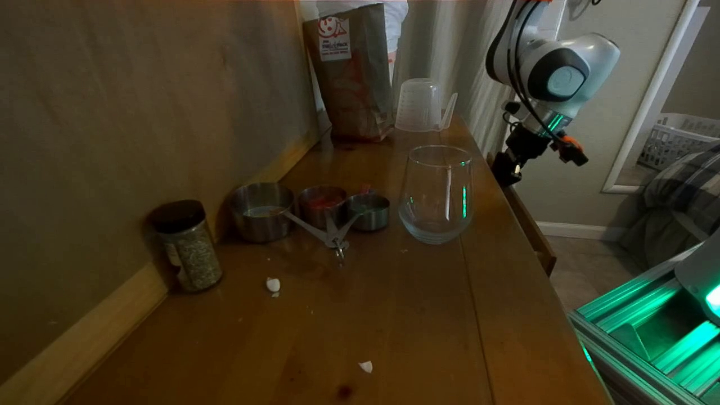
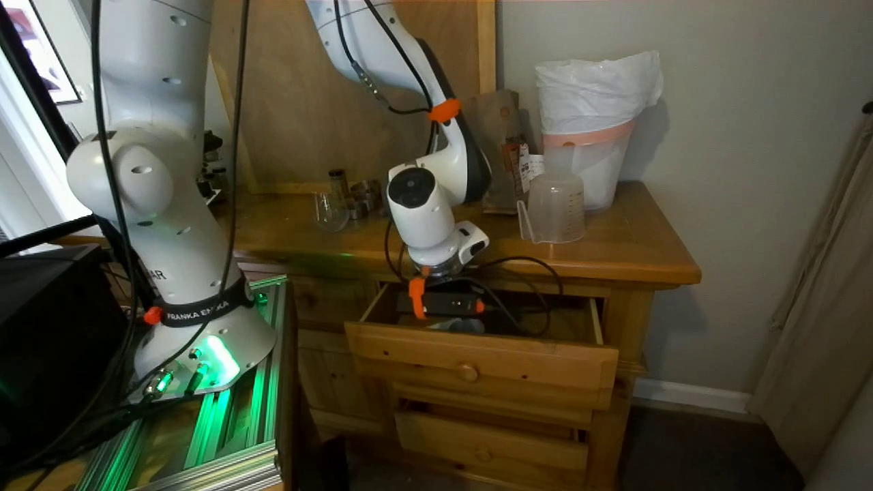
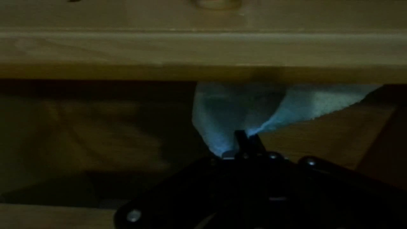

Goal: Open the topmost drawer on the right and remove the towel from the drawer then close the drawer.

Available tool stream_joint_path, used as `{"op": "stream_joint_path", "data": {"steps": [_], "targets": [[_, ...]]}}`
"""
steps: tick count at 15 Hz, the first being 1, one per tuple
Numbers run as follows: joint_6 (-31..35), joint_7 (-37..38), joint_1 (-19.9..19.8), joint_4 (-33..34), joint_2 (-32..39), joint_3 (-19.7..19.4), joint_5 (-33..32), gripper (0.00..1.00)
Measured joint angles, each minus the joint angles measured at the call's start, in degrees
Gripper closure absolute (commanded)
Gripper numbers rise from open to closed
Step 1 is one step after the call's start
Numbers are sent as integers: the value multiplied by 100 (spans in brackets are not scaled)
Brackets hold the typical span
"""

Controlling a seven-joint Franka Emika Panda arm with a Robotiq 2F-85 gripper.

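The topmost drawer (image 2: 416,349) stands pulled out beneath the countertop, and its wooden edge (image 1: 530,229) shows beside the counter in an exterior view. Down inside it is my gripper (image 3: 247,133), its fingers pinched together on a fold of the pale blue-white towel (image 3: 219,111). The cloth spreads from the fingertips toward the drawer front (image 3: 127,47), whose top edge covers its far part in the wrist view. A little of the towel (image 2: 458,325) shows above the drawer front in an exterior view, where the fingertips are hidden. The black gripper (image 1: 509,175) hangs at the counter's edge.
On the counter are a clear glass (image 1: 436,197), a plastic pitcher (image 2: 556,208), metal measuring cups (image 1: 261,214), a spice jar (image 1: 188,247) and a paper bag (image 1: 354,79). A lower drawer (image 2: 491,443) is also partly out. Cables (image 2: 539,300) loop over the topmost drawer.
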Motion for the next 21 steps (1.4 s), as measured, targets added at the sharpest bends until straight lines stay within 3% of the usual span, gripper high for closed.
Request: {"op": "stream_joint_path", "data": {"steps": [4,9,21], "targets": [[256,30,19,-396,-686,28,-3,99],[720,403,309,-621,-1463,329,-3,99],[2500,1317,911,-746,-2394,1047,-3,100]]}}
